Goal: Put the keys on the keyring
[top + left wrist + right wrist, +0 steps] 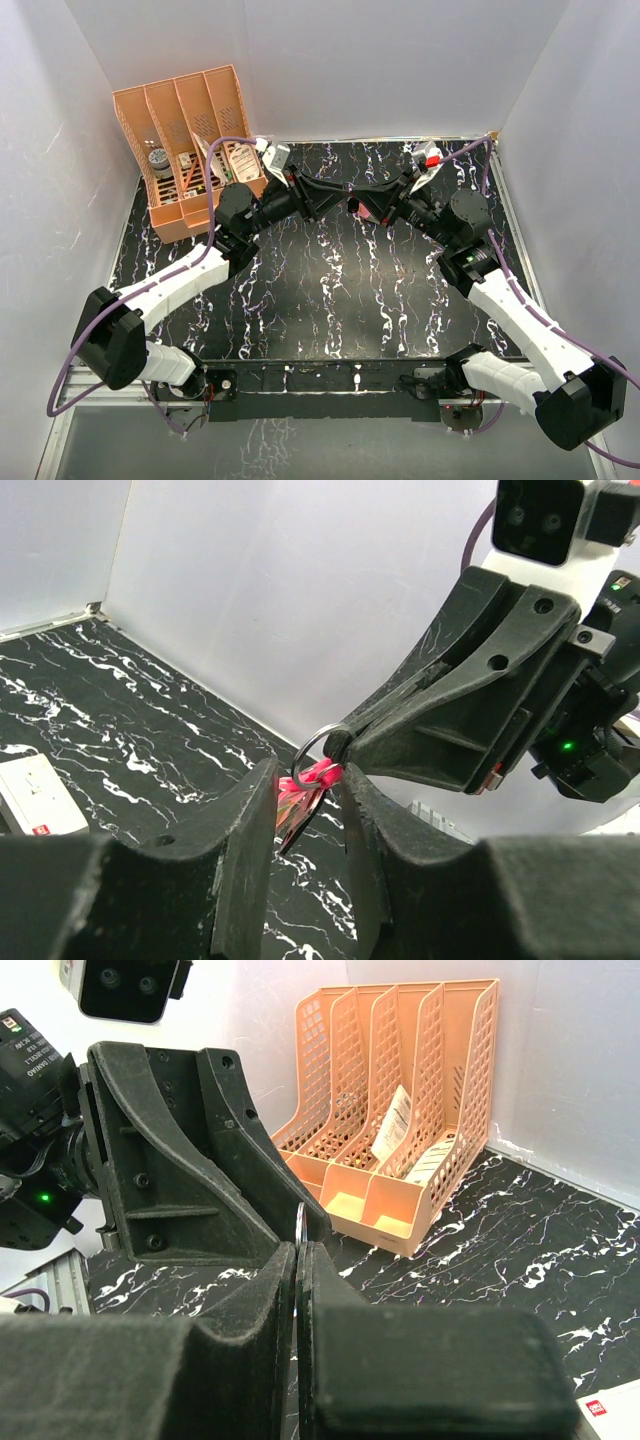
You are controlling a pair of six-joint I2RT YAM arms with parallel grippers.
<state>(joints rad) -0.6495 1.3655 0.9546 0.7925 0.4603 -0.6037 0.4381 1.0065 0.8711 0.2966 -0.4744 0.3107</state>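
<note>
Both grippers meet above the back middle of the table. The keyring (357, 208) is a magenta-pink strap (318, 774) with a round metal ring (310, 748). My left gripper (308, 782) has its jaws a strap's width apart, with the pink strap between the tips. A flat shiny metal piece (293, 818), possibly the key, hangs below the strap between the fingers. My right gripper (296, 1252) is shut on the ring, whose thin edge (300, 1222) sticks up between its pads. In the top view the left gripper (345, 203) and right gripper (369, 207) point at each other.
An orange file rack (185, 150) with packets stands at the back left; it also shows in the right wrist view (400, 1110). A small white box (35, 795) lies on the black marbled table (330, 290). White walls close in on three sides.
</note>
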